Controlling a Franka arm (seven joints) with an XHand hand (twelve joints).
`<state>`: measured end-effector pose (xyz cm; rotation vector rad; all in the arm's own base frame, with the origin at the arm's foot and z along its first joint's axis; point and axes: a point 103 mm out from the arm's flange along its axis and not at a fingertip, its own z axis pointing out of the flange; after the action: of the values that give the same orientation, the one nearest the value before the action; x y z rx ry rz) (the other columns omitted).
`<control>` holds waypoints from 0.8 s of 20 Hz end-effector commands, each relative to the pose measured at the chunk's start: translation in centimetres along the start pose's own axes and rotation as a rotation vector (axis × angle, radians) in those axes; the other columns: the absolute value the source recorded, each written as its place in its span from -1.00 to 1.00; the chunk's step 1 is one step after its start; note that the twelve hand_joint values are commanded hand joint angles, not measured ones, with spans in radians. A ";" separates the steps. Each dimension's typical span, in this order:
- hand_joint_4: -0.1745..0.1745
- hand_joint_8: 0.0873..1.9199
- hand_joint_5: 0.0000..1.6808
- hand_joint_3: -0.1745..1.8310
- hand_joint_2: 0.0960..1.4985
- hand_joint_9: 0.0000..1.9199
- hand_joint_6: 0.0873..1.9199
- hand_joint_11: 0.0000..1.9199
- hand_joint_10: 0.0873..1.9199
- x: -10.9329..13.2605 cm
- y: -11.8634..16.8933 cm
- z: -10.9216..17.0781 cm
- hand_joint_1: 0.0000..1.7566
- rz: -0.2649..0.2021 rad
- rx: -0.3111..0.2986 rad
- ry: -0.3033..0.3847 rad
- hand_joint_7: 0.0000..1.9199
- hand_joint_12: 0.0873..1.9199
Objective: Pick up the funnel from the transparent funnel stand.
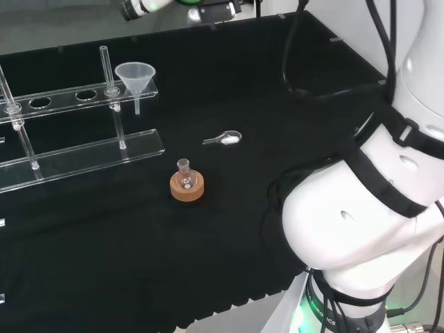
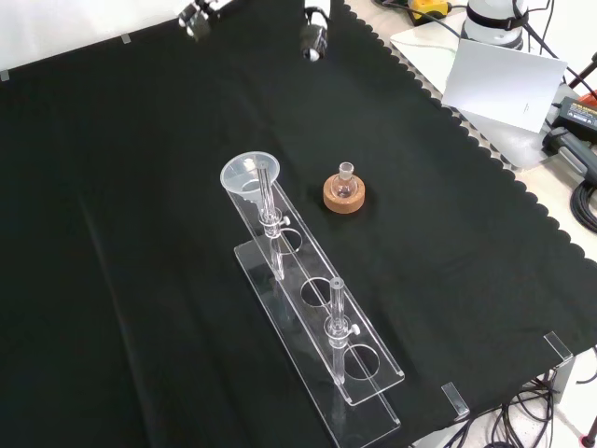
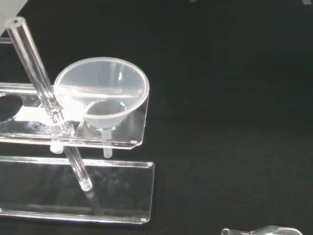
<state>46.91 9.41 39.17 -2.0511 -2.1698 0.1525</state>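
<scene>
A clear plastic funnel (image 1: 135, 78) sits in the end hole of the transparent funnel stand (image 1: 83, 149), at the stand's right end in the head view. From the front, the funnel (image 2: 248, 177) is at the far end of the stand (image 2: 322, 327), beside an upright clear rod. The wrist view looks down into the funnel (image 3: 102, 93), whose stem hangs through the stand's upper shelf (image 3: 139, 122). A black and white part of the hand (image 2: 314, 39) shows at the top edge of the front view, above and apart from the funnel. Its grip is hidden.
A small round flask on a cork ring (image 1: 186, 184) stands in front of the stand in the head view, to the right of the funnel in the front view (image 2: 344, 191). A small clear scoop with white in it (image 1: 225, 139) lies nearby. The arm's white links (image 1: 361, 208) stand at the right.
</scene>
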 end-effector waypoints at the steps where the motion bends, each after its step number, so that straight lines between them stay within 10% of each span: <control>1: 0.25 -1.00 -1.00 -0.74 -0.21 -1.00 -1.00 -1.00 -1.00 1.6 1.8 1.3 -0.73 -0.046 0.031 -0.013 -1.00 -0.23; 10: 0.23 -1.00 -1.00 -0.75 -0.20 -1.00 -1.00 -1.00 -1.00 3.7 3.2 3.8 -0.72 -0.080 0.064 -0.027 -1.00 -0.25; 16: 0.22 -1.00 -1.00 -0.79 -0.19 -1.00 -1.00 -1.00 -1.00 4.5 4.0 5.9 -0.67 -0.095 0.061 0.003 -1.00 -1.00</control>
<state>49.37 13.52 34.42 -1.9321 -2.2251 0.2217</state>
